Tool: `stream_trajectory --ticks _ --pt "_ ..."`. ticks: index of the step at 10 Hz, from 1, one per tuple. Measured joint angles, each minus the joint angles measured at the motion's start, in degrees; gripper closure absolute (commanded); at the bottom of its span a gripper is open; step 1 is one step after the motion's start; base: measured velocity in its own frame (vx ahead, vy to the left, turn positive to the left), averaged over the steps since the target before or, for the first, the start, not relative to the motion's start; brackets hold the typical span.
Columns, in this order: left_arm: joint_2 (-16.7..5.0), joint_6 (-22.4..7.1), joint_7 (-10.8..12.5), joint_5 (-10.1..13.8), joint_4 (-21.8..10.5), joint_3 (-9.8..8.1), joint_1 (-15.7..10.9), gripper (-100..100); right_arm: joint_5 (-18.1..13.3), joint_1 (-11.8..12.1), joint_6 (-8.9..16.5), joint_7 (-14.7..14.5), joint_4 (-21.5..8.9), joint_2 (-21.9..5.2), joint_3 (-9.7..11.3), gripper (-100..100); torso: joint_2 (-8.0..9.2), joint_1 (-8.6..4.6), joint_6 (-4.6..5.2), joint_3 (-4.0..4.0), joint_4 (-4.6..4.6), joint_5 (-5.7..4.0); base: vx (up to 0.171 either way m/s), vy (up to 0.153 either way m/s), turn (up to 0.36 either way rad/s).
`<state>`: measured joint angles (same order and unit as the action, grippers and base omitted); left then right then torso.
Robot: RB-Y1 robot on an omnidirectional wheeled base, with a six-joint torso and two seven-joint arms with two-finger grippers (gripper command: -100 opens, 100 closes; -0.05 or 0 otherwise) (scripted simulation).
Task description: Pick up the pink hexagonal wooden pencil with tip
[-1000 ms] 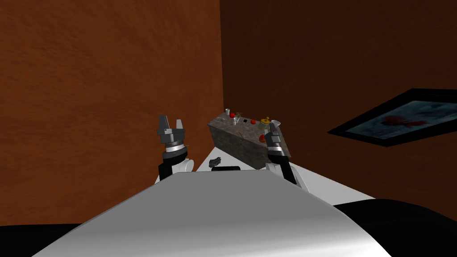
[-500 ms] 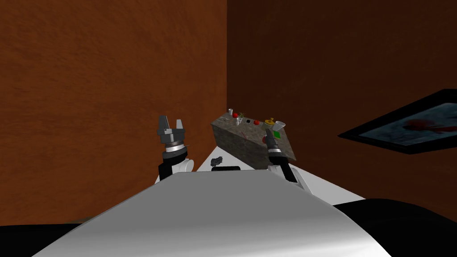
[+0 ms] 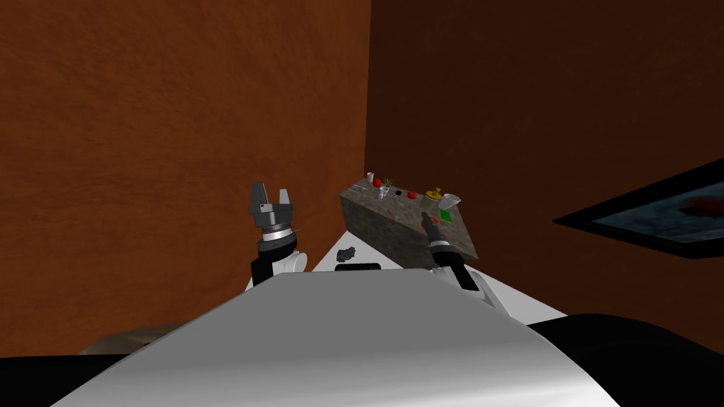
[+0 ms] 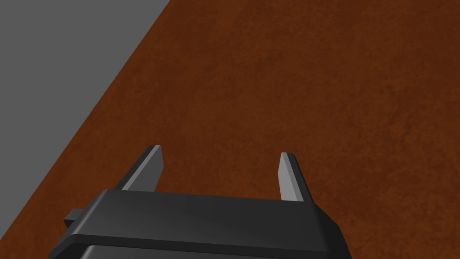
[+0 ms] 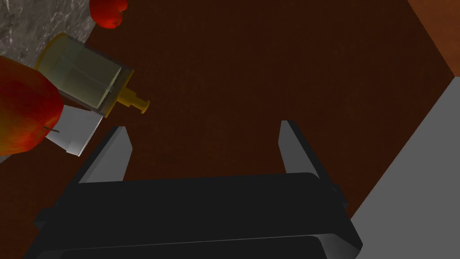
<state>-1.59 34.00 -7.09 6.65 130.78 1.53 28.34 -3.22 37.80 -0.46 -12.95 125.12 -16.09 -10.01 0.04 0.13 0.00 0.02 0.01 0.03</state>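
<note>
Pencil [image 3: 392, 210] on counter [image 3: 385, 240], left of spread right claw [image 5: 201, 128].

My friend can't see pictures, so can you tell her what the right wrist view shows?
The right gripper has its jaws open and empty, facing a dark brown wall. Off to one side of it, a red apple, a white cup and a jar with a yellow knobbed lid sit on a grey marbled table.

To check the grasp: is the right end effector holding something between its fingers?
No, the right end effector is open: its two fingers stand wide apart, with bare brown wall between them.
</note>
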Motion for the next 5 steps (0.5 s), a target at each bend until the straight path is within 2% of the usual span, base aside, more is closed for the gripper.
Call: stream_trajectory --ticks 1,2,3,5 --pt "0.0 0.0 0.0 0.0 0.0 0.0 0.0 0 0.0 0.11 0.56 -1.32 -1.04 -0.25 -0.15 -100 -0.01 -0.03 0.01 -0.01 0.0 -0.01 -0.004 0.04 0.142" --pt "0.0 0.0 0.0 0.0 0.0 0.0 0.0 0 -0.06 -0.31 2.65 -3.0 -1.63 -0.79 -0.29 -100 -0.03 -0.01 -0.02 -0.01 0.0 0.0 -0.002 0.028 0.058" --pt "0.0 0.0 0.0 0.0 0.0 0.0 0.01 0 -0.01 0.0 3.7 -4.33 -2.19 -1.09 -0.46 -100 -0.02 -0.04 0.02 -0.01 0.0 -0.01 -0.004 0.034 0.114" --pt "0.0 0.0 0.0 0.0 0.0 0.0 0.0 0 0.29 0.78 5.0 -7.19 -4.36 -2.17 -1.12 -100 -0.01 -0.04 0.02 -0.01 0.0 -0.01 -0.006 0.036 0.089"
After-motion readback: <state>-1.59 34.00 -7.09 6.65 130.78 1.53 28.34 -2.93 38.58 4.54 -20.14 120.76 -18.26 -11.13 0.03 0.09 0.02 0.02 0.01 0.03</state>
